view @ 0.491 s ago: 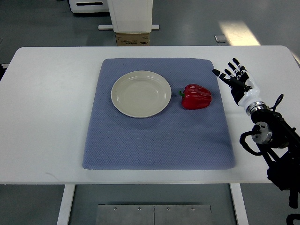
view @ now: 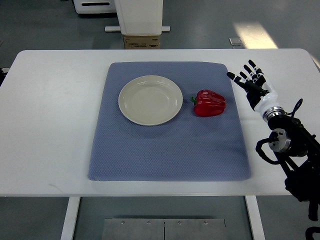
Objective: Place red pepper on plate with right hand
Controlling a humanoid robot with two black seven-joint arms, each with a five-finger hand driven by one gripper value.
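Observation:
A red bell pepper (view: pixel 209 103) lies on its side on the blue mat (view: pixel 165 145), its green stem pointing left toward the plate. The cream plate (view: pixel 150 99) sits just left of it, with nothing on it. My right hand (view: pixel 252 82) hovers over the white table at the mat's right edge, a short way right of the pepper and apart from it. Its fingers (view: pixel 248 67) are spread and hold nothing. The right arm (view: pixel 290 150) runs down to the lower right corner.
The white table (view: pixel 50 125) ends at its front edge near the bottom. Beyond the far edge stand a cardboard box (view: pixel 142 42) and a white machine base (view: pixel 140 17).
The right hand is where it was; the pepper and plate have not moved.

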